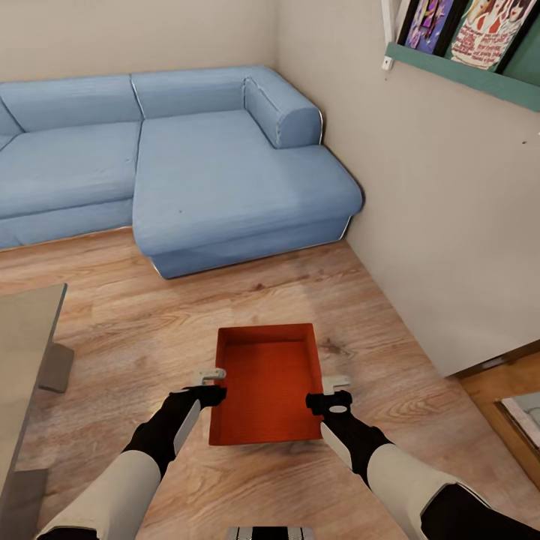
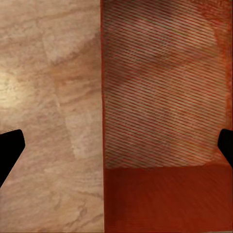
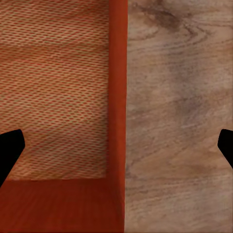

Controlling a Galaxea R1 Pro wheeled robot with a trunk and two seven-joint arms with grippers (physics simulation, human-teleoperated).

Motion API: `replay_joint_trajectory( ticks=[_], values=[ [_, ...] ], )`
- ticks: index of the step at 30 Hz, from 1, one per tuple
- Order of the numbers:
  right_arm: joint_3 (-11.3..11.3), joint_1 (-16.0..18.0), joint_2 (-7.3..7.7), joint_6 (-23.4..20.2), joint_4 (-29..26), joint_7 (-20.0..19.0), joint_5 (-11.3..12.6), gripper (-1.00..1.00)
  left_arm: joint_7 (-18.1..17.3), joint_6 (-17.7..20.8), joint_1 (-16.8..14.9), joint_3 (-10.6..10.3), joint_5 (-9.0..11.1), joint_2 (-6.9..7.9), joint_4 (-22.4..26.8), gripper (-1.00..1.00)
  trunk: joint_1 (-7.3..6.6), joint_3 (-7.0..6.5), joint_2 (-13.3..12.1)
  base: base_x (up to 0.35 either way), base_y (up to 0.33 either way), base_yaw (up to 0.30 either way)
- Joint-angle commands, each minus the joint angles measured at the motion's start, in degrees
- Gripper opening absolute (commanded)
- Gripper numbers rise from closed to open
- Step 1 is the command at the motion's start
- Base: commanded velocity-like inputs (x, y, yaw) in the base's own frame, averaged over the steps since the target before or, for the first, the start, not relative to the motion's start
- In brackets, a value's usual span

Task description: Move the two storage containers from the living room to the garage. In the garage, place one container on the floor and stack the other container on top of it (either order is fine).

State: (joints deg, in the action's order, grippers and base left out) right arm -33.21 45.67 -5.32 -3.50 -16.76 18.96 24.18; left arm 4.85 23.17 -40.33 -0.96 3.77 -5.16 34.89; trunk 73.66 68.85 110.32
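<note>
left gripper [image 1: 211, 384] jaws apart astride bin's left wall | right gripper [image 1: 332, 391] jaws apart astride right wall | bin [image 1: 266, 382] on wood floor [image 1: 135, 330], near sofa [image 1: 187, 165] | likely light, stiff, smooth; pinch both long walls mid-length

An orange-red bin [image 2: 165, 121] with a finely ribbed base lies on the light wood floor [image 2: 48, 97]. Its straight wall edge runs between the two dark, widely parted fingers [image 2: 9, 150].
</note>
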Motion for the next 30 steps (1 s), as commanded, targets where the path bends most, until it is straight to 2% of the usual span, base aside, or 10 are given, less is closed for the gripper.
replay_joint_trajectory(
  ticks=[1, 18, 24, 30],
  values=[
    [-0.5, 0.0, 0.06, -0.4, -0.1, 0.4, 0.3, 1.00, 0.3, 0.3, 0.0, -0.1, 0.4, 0.02, 0.0, 1.00, 0.22, 0.22, 0.4, 0.000, 0.000, 0.000],
    [-0.5, 0.0, 0.31, -0.4, -0.1, 0.4, 0.3, 1.00, 0.4, 0.3, 0.0, -0.1, 0.4, 0.00, -0.6, 1.00, 3.95, 3.27, 7.2, 0.000, 0.000, 0.000],
    [-0.4, 0.0, 0.30, -0.4, -0.1, 0.4, 0.3, 1.00, 0.7, 0.3, 0.0, -0.1, 0.4, -0.03, -0.5, 1.00, 3.95, 3.27, 7.2, 0.000, 0.000, 0.000],
    [-0.4, 0.0, 0.29, -0.4, -0.1, 0.4, 0.3, 1.00, 0.5, 0.3, 0.0, -0.2, 0.3, -0.03, -0.6, 1.00, 5.27, 4.35, 9.7, 0.000, 0.000, 0.000]
  ],
)
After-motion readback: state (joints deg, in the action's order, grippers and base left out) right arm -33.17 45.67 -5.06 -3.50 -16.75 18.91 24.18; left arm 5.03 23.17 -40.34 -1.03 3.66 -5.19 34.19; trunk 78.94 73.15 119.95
